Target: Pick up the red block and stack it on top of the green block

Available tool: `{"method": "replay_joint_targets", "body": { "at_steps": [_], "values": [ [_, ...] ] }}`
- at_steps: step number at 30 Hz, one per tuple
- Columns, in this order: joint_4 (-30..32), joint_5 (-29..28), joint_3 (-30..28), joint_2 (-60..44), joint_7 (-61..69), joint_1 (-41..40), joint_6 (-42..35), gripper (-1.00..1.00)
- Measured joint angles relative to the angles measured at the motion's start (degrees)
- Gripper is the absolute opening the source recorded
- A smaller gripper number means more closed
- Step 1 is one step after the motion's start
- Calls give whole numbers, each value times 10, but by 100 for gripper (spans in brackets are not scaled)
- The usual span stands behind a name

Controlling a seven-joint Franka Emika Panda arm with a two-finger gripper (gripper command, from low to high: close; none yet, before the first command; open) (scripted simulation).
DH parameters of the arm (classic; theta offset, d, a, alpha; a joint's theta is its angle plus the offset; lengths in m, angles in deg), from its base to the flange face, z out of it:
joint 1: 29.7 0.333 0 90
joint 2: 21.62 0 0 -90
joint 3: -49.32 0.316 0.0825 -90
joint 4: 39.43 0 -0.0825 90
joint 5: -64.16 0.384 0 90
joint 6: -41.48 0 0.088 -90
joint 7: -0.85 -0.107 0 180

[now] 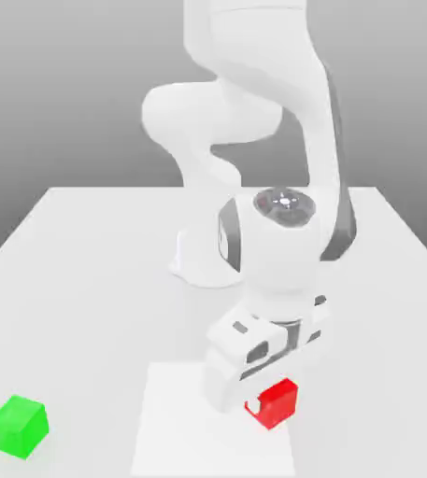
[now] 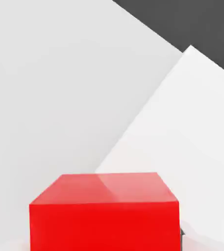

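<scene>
A broad, pale grey bench (image 1: 77,308) with a smooth, plain surface has a straight far edge. On it lies a flat, four-sided panel (image 1: 175,425), plain bright white, whose material I cannot tell. One side of the panel runs along the bench's near edge, well apart from both side edges. Beyond the bench is a plain grey backdrop (image 1: 58,84), darker lower down.

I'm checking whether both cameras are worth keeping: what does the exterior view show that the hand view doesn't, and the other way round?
Only the exterior view: the green cube, the arm's base and its upper links.

Only the hand view: a close look at the red cube's broad top face.

Both: the red cube, the pale tabletop and the brighter white square.
</scene>
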Motion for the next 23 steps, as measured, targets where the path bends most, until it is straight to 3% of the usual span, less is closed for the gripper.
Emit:
{"method": "replay_joint_targets", "body": {
  "at_steps": [4,14,16,19,20,23],
  "values": [
    [8,1,-2,75,-3,-5,-67,-100],
    [-123,51,-155,38,-149,-163,-167,-100],
    [-151,73,-179,11,-168,-193,-170,-100],
    [-173,120,-171,-56,-155,-227,-129,-100],
    [-175,129,-165,-70,-150,-233,-118,100],
    [-175,129,-165,-70,-150,-233,-118,100]
  ]
}}
